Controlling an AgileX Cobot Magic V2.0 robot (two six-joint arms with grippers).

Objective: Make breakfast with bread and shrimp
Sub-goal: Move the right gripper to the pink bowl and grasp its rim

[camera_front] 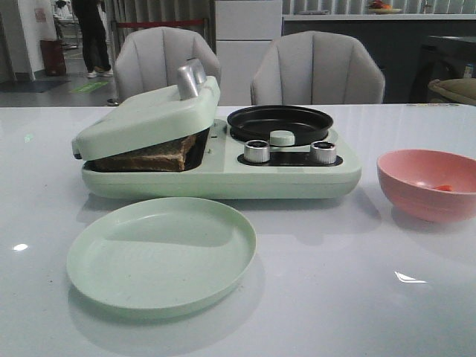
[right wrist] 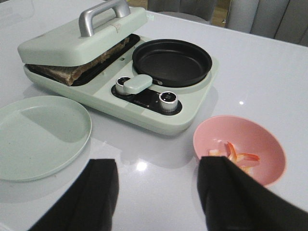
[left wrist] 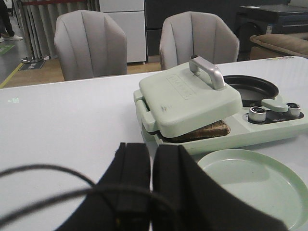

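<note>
The bread point(camera_front: 152, 155) lies browned in the sandwich press of a pale green breakfast maker point(camera_front: 223, 175), and the press lid point(camera_front: 145, 119) rests tilted on top of it. It also shows under the lid as bread point(left wrist: 202, 131) and bread point(right wrist: 82, 69). The shrimp point(right wrist: 237, 155) sit in a pink bowl point(camera_front: 428, 182) right of the machine. My left gripper point(left wrist: 151, 154) is nearly shut, held back over bare table left of the machine. My right gripper point(right wrist: 159, 168) is open with nothing between its fingers, just before the bowl. Neither gripper appears in the front view.
An empty pale green plate point(camera_front: 161, 253) lies in front of the machine. A small black frying pan point(camera_front: 280, 122) sits on the machine's right side above two silver knobs point(camera_front: 256, 151). Two grey chairs point(camera_front: 316, 68) stand behind the table.
</note>
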